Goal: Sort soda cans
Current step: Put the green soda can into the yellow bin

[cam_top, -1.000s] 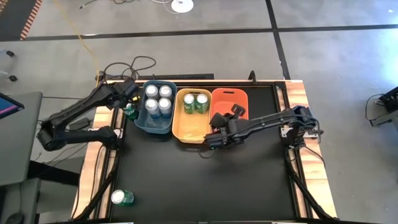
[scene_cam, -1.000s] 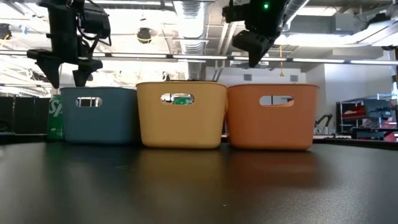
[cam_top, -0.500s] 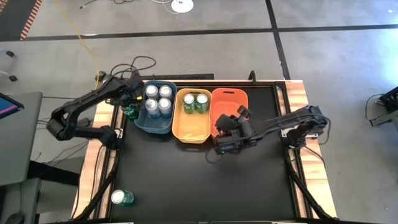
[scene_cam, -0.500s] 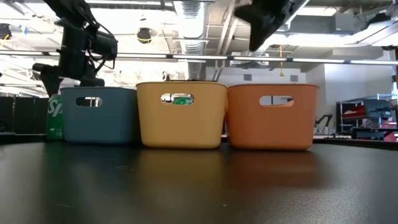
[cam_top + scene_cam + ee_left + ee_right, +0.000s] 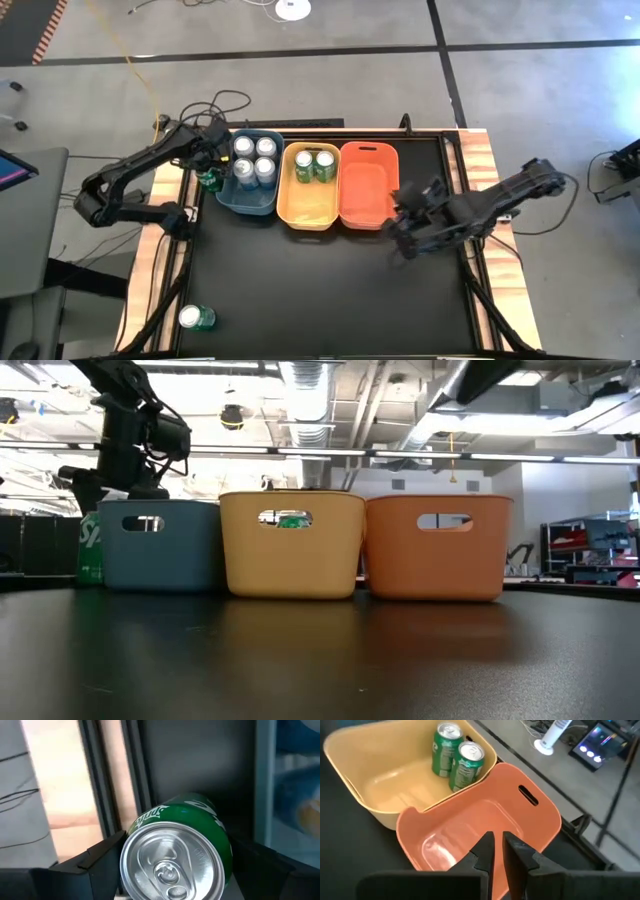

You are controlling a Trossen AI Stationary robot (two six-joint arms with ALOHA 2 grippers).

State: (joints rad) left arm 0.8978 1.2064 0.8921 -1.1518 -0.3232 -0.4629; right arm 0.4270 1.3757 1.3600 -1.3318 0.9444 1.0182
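Note:
A green soda can [image 5: 210, 181] stands upright on the table against the blue bin's left wall; it also shows in the low view [image 5: 89, 546]. My left gripper [image 5: 175, 851] is open and lowered over this can [image 5: 176, 855], one finger on each side. My right gripper [image 5: 498, 851] is shut and empty. It hovers off the orange bin's near right corner [image 5: 400, 232]. Several blue-silver cans [image 5: 253, 158] stand in the blue bin. Two green cans [image 5: 315, 164] stand in the yellow bin. Another green can [image 5: 195, 318] stands at the near left corner. My left gripper comes down from above on the green can beside the blue bin, with its fingers [image 5: 102, 856] level with the can's upper wall [image 5: 134, 827] on opposite sides. Whether they touch it, I cannot tell. The can stands on the table.
Three bins stand side by side along the far edge: blue [image 5: 231, 201], yellow [image 5: 306, 217] and orange [image 5: 365, 205], which holds nothing. The black mat in front of them [image 5: 320, 290] is free room. Cables lie beyond the far left corner [image 5: 205, 105].
My left gripper came down over the green can beside the blue bin, then kept still. My right arm drew back from the orange bin's near end toward the table's right edge and rose almost out of the low view.

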